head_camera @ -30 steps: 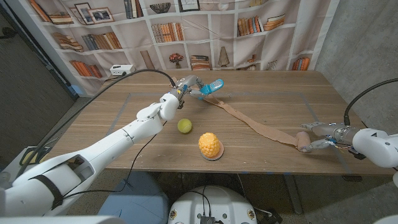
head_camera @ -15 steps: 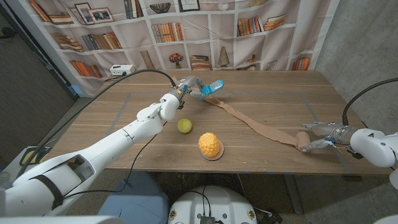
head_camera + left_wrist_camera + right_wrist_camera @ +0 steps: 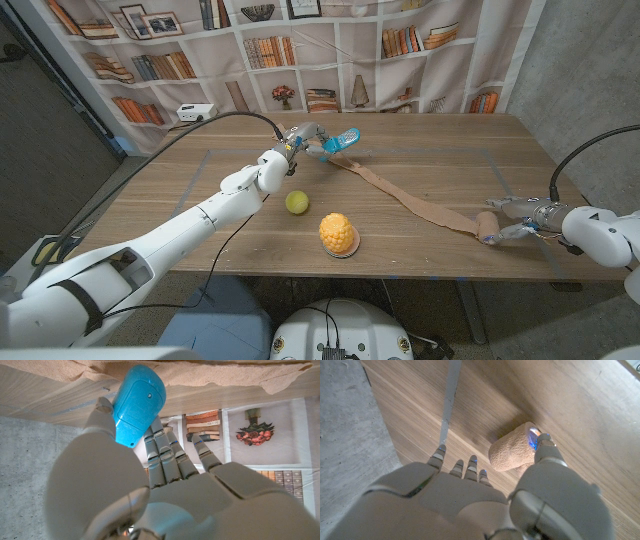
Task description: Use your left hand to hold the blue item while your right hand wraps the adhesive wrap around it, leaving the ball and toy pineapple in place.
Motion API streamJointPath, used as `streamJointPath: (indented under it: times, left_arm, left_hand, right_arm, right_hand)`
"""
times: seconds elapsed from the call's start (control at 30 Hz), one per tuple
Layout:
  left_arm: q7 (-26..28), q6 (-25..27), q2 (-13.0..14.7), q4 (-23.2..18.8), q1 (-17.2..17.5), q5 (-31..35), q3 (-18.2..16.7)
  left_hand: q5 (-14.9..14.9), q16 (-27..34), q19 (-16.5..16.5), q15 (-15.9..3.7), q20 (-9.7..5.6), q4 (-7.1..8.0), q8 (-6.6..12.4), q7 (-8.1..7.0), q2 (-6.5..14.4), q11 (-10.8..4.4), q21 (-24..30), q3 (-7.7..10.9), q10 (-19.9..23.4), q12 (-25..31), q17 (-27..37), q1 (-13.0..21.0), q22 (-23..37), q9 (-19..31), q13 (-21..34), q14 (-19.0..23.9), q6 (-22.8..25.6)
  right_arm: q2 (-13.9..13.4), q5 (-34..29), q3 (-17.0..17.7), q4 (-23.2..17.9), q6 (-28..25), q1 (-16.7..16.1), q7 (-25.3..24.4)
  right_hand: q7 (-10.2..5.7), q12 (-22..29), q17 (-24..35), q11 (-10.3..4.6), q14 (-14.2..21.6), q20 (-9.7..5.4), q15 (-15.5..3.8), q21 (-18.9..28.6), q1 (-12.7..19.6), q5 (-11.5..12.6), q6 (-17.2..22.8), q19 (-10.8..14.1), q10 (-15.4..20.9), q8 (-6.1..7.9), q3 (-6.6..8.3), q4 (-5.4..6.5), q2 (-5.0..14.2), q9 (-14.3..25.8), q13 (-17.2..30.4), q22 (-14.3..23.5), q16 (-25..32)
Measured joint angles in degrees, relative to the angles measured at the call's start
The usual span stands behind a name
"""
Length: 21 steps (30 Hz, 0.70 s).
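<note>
My left hand holds the blue item just above the far middle of the table. In the left wrist view the blue item sits between the thumb and the fingers. A tan strip of adhesive wrap runs from it across the table to the roll near the right front edge. My right hand brackets the roll. In the right wrist view its thumb presses the roll, with the other fingers on the opposite side.
A yellow-green ball lies front of my left forearm, and the toy pineapple stands beside it nearer the front edge. The wooden table has taped lines. A bookshelf backdrop hangs behind it.
My right forearm has drawn slightly to the left. The roll, the strip, the blue item and my left hand stay where they were.
</note>
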Motion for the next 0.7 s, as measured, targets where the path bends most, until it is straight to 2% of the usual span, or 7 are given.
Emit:
streamJointPath:
  times: [0.2, 0.33, 0.57, 0.7]
  left_arm:
    - [0.0, 0.0, -0.1, 0.2, -0.1, 0.0, 0.1]
    - [-0.1, 0.0, -0.2, 0.4, -0.2, -0.1, 0.2]
    - [-0.1, -0.1, -0.4, 0.8, -0.3, -0.2, 0.4]
    - [-0.1, -0.1, -0.4, 0.9, -0.3, -0.2, 0.4]
  left_hand:
    - [0.0, 0.0, 0.0, 0.00, 0.00, 0.06, 0.00, 0.22, 0.0, 0.00, 0.0, -0.07, 0.0, 0.0, 0.0, 0.0, 0.0, 0.0, 0.0, 0.0, 0.2]
    - [0.0, 0.0, 0.0, 0.00, 0.00, 0.06, 0.00, 0.23, 0.0, -0.12, 0.0, -0.07, 0.1, 0.0, 0.0, 0.0, 0.0, 0.0, 0.0, 0.0, 0.2]
    - [0.0, -0.2, 0.0, -0.01, 0.00, 0.06, 0.00, 0.24, 0.0, -0.12, 0.0, -0.08, 0.1, -0.1, 0.0, 0.0, 0.0, 0.0, 0.0, 0.0, 0.2]
    - [0.0, -0.2, 0.0, -0.08, 0.00, 0.06, 0.00, 0.24, 0.0, -0.12, 0.0, -0.09, 0.1, -0.1, 0.0, 0.0, 0.0, 0.0, 0.0, 0.1, 0.2]
  right_arm:
    - [-0.5, 0.3, -0.2, 0.3, -0.1, 0.0, 0.1]
    - [-0.8, 0.8, -0.3, 0.5, -0.1, 0.0, 0.2]
    - [-1.3, 1.6, -0.4, 0.9, -0.1, 0.2, 0.2]
    - [-1.5, 2.1, -0.5, 1.2, -0.1, 0.3, 0.0]
  right_hand:
    - [0.00, 0.4, 0.0, -0.08, 0.0, 0.00, -0.45, 0.0, 0.5, 0.4, 0.0, 0.0, 1.3, 0.22, 0.00, 0.00, -0.07, 0.0, 0.0, 0.0, 0.0]
    - [-0.01, 0.4, 0.0, -0.84, 0.1, -0.31, -0.50, 0.0, 1.1, 0.4, 0.0, 0.3, 2.1, 0.21, 0.25, 0.25, 0.00, 0.0, 0.2, 0.0, 0.0]
    - [-0.05, 0.7, 0.0, -3.18, 0.0, -0.11, -1.03, 0.0, 2.2, 0.4, -0.1, 0.5, 3.4, 0.36, 0.65, 0.17, 0.71, 0.0, 0.3, 0.0, 0.4]
    - [-0.44, 1.4, 0.0, -4.90, 0.0, -0.63, -1.55, 0.0, 3.4, 0.4, 0.0, 1.1, 5.2, 0.44, 1.09, 0.09, 0.85, 0.0, 0.5, 0.0, 0.7]
